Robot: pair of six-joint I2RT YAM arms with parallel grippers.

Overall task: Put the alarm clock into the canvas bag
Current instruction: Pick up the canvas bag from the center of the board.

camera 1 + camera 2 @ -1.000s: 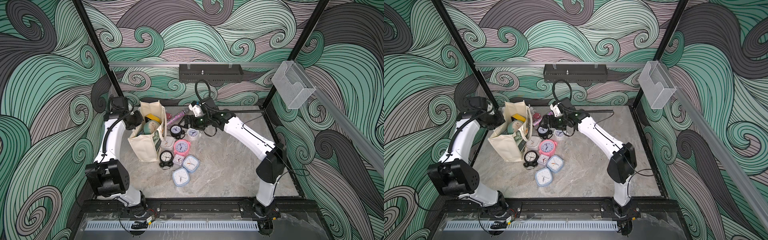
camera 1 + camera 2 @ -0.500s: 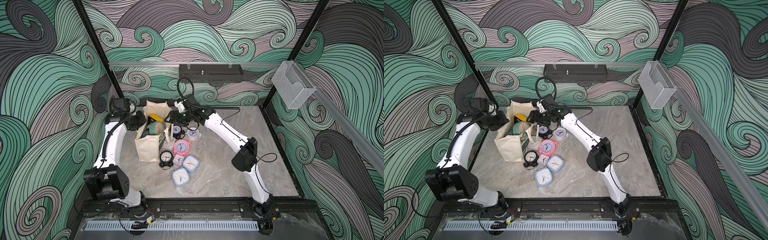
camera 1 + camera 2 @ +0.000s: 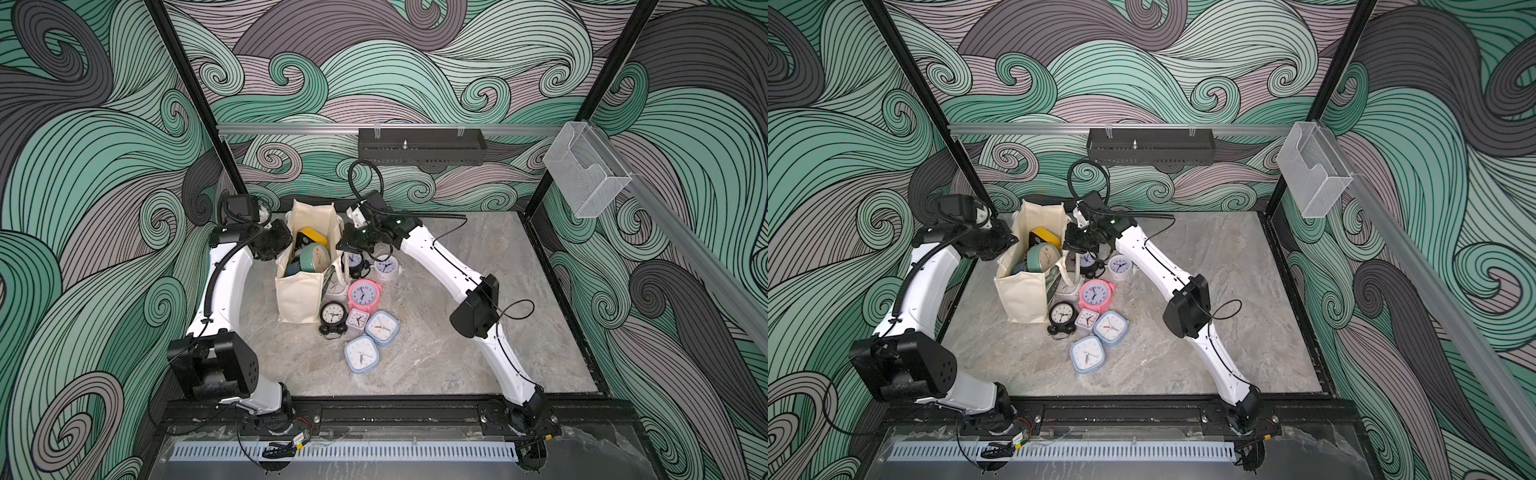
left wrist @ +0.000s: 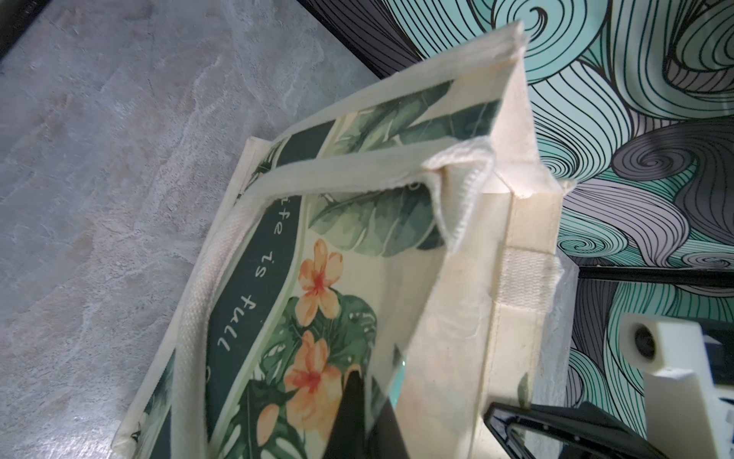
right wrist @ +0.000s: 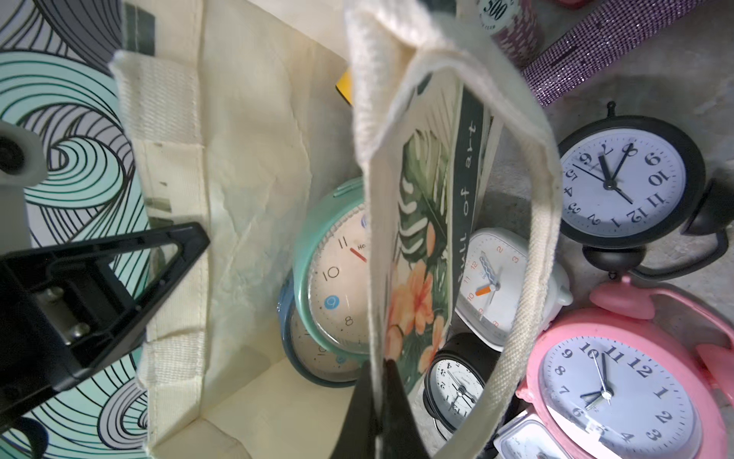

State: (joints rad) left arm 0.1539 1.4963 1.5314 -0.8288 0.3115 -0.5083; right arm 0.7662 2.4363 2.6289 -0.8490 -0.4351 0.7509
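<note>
The right gripper (image 5: 377, 369) is clenched on the rim of one printed wall of the bag (image 3: 299, 295), a finger on each side of the cloth. The left gripper (image 4: 363, 393) is pinched the same way on the opposite wall. Together they hold the mouth spread, and neither carries a clock. Inside the bag lie a mint clock (image 3: 314, 257), a yellow clock (image 3: 312, 237) behind it and a blue clock (image 5: 310, 357) beneath, so the packing looks partly done. The rest are crowded on the table (image 3: 478, 332) just beside the bag: a pink clock (image 3: 363, 293), a black clock (image 3: 333, 313), a small square clock (image 3: 357, 319), two pale blue clocks (image 3: 382, 328), a dark bell clock (image 3: 354, 262), a white round clock (image 3: 386, 266) and a white clock (image 5: 496, 286) under the hanging strap. Loading another would likely need one gripper to let go of the cloth. The table is grey and marbled, boxed in by black posts and walls of teal and grey swirls. A black tray (image 3: 422, 146) hangs on the rear rail and a clear holder (image 3: 586, 174) on the side rail.
</note>
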